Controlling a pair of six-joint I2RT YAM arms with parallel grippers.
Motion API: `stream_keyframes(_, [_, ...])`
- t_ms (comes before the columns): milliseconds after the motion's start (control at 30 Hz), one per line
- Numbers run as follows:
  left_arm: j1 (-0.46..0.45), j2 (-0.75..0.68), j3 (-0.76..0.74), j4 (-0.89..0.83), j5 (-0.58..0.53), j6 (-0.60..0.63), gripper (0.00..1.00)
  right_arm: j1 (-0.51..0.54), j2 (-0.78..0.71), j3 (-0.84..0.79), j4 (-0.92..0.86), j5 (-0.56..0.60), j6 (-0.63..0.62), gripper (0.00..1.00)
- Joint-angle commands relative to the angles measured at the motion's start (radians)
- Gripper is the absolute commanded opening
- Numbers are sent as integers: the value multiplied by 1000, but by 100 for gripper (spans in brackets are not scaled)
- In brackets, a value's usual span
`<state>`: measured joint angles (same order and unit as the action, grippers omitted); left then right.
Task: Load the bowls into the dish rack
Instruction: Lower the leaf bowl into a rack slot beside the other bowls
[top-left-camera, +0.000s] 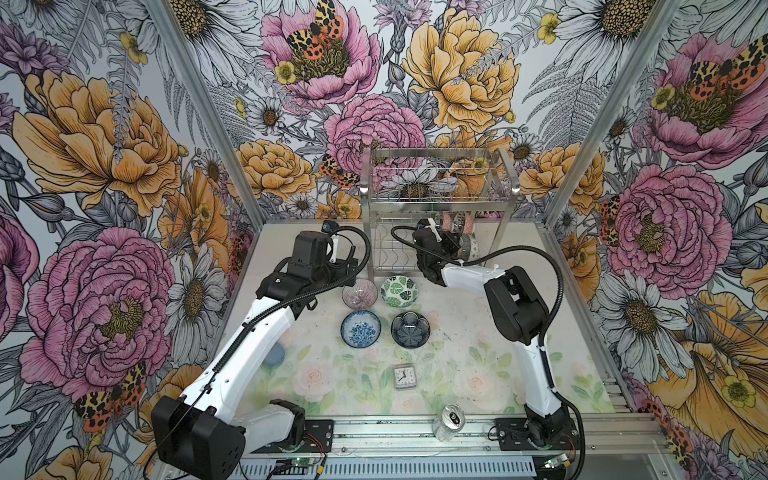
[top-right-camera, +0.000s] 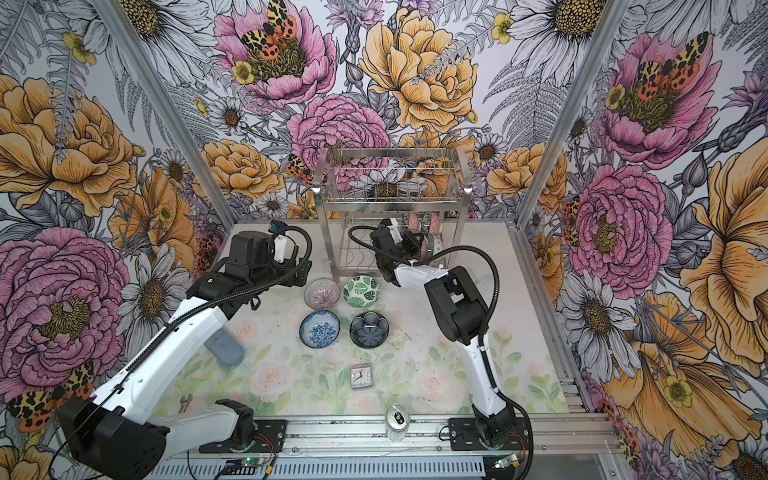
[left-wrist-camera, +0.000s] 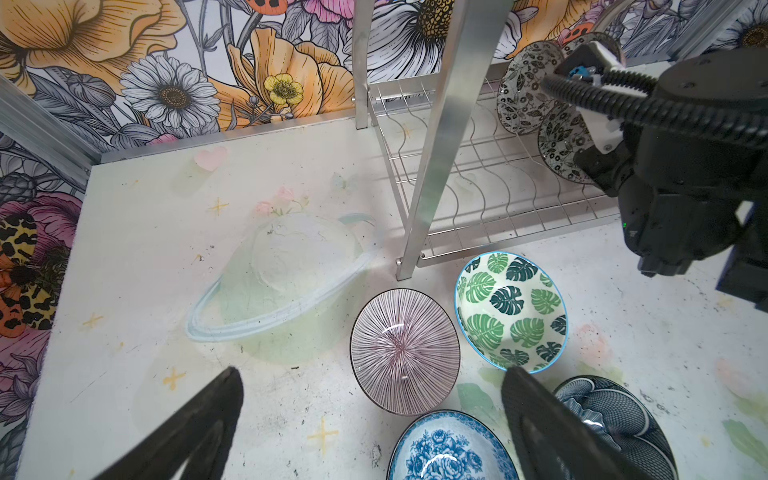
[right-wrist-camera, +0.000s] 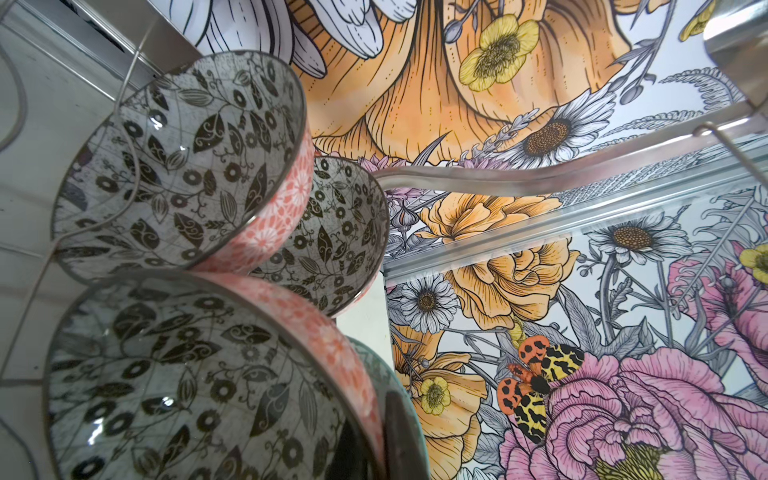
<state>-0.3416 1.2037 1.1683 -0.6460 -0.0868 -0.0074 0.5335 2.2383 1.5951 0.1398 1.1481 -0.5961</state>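
Note:
The dish rack (top-left-camera: 368, 232) stands at the back of the table. Three black-and-white floral bowls with pink outsides stand on edge in its lower wavy-wire tier (right-wrist-camera: 178, 166) (right-wrist-camera: 332, 232). My right gripper (right-wrist-camera: 376, 444) reaches into that tier, shut on the rim of the nearest one (right-wrist-camera: 187, 374). A teal rim shows just behind it. In front of the rack four bowls lie on the table: pink striped (top-left-camera: 359, 293), green leaf (top-left-camera: 399, 291), blue floral (top-left-camera: 360, 329) and dark blue (top-left-camera: 410, 330). My left gripper (left-wrist-camera: 372, 370) hangs open over the pink striped bowl (left-wrist-camera: 405, 351), holding nothing.
A small square clock (top-left-camera: 404, 376) lies near the table's middle front. A silver drink can (top-left-camera: 449, 422) stands at the front rail. A blue-grey object (top-right-camera: 224, 349) sits under my left arm, and a wrench (top-right-camera: 185, 401) lies near the left front. The rack's upper basket (top-left-camera: 432, 183) holds nothing.

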Motion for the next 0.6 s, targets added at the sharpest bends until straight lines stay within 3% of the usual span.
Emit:
stream_keyframes(0, [12,-16,-10,32,19,7,99,7,17,38,24,9,3,0])
stream_keyframes(567, [14,-12,-9,32,24,7,99,26,5,42,-55,-33,88,11])
